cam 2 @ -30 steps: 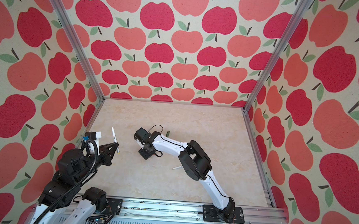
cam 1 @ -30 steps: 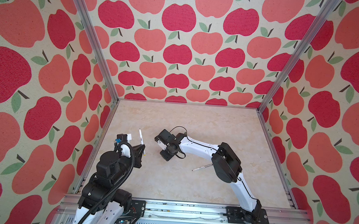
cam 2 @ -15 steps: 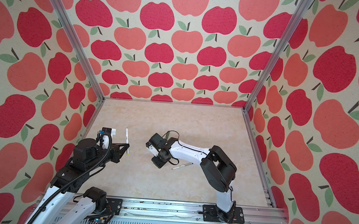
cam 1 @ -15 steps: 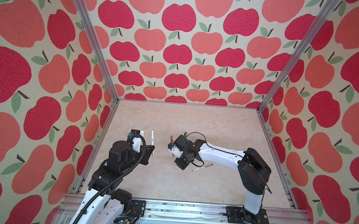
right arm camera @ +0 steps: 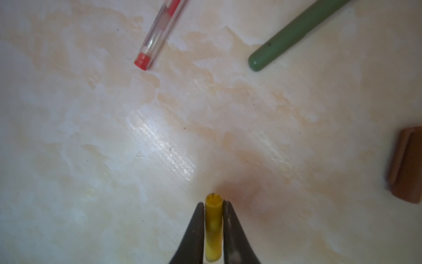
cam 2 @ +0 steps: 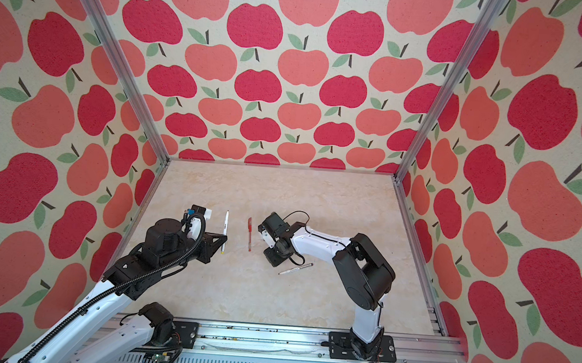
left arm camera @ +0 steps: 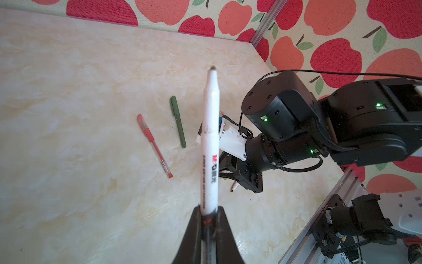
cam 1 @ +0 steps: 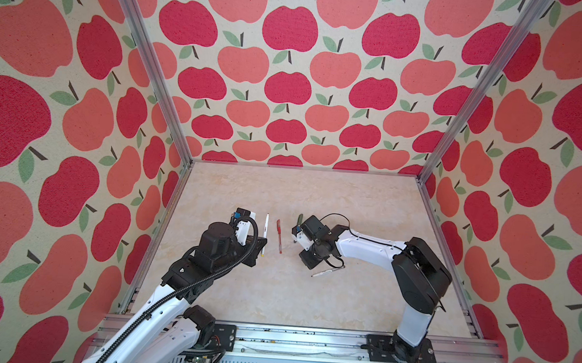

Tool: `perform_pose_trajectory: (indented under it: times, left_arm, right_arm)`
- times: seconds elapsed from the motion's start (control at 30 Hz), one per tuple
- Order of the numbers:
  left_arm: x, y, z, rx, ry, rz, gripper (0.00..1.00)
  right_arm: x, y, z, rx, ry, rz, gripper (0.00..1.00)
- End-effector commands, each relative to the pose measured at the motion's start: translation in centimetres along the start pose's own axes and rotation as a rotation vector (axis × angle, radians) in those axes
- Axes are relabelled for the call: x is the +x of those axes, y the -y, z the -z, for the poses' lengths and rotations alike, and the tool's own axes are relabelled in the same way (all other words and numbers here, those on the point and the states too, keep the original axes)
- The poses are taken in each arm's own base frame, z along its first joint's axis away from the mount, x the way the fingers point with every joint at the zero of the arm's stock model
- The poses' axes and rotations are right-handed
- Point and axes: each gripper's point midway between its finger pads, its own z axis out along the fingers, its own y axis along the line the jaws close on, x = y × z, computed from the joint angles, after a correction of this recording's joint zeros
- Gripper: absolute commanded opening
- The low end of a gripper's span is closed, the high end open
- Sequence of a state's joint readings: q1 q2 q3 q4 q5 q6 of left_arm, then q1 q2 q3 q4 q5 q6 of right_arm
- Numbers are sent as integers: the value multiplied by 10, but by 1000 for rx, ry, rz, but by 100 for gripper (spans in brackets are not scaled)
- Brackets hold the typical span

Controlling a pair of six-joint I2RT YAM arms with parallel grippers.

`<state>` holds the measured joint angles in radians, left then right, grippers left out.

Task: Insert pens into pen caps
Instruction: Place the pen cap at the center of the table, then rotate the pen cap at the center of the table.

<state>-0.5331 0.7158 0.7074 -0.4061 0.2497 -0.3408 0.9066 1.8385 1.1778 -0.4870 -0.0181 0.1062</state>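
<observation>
My left gripper (left arm camera: 209, 209) is shut on the rear of a white-barrelled pen (left arm camera: 211, 128) whose dark tip points away from it. This pen (cam 1: 265, 229) shows in both top views, left of the red pen (cam 1: 279, 236). The right gripper (right arm camera: 213, 205) is shut on a yellow pen cap (right arm camera: 213, 226), open end outward, low over the table. A dark green pen (left arm camera: 178, 121) lies beside the red pen (left arm camera: 154, 144). A maroon-brown cap (right arm camera: 406, 164) lies at the right wrist view's edge. A second white pen (cam 1: 327, 271) lies near the right wrist.
The marble-patterned table (cam 1: 274, 293) is walled by apple-print panels (cam 1: 289, 84) with metal posts at the corners. A metal rail (cam 1: 306, 341) carrying both arm bases runs along the front edge. The right arm's elbow (cam 1: 420, 272) stands high at the right.
My left arm has moved right and down with the white pen. The right gripper has shifted right, and the red pen now lies in plain view between the two grippers.
</observation>
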Motion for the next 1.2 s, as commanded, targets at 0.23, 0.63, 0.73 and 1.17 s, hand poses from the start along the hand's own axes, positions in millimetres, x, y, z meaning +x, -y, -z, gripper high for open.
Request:
perform_pose_trajectory:
  times: [0.23,0.63,0.73,1.17]
  left_arm:
    - [-22,0,6,-35,75,-33,0]
    - [-30,-4,13,-76,115,-55,0]
    - [-33,-2,11,-65,115,-56,0]
    - [-29,5,14,-32,105,-27,0]
  right_arm:
    - [-26,11,19,58,89,-32,40]
    - [-14,-46,70,-280,108,-306,67]
    - [-11,-66,74,-389,87,-329,66]
    - [5,-63,30,-378,34,-419,66]
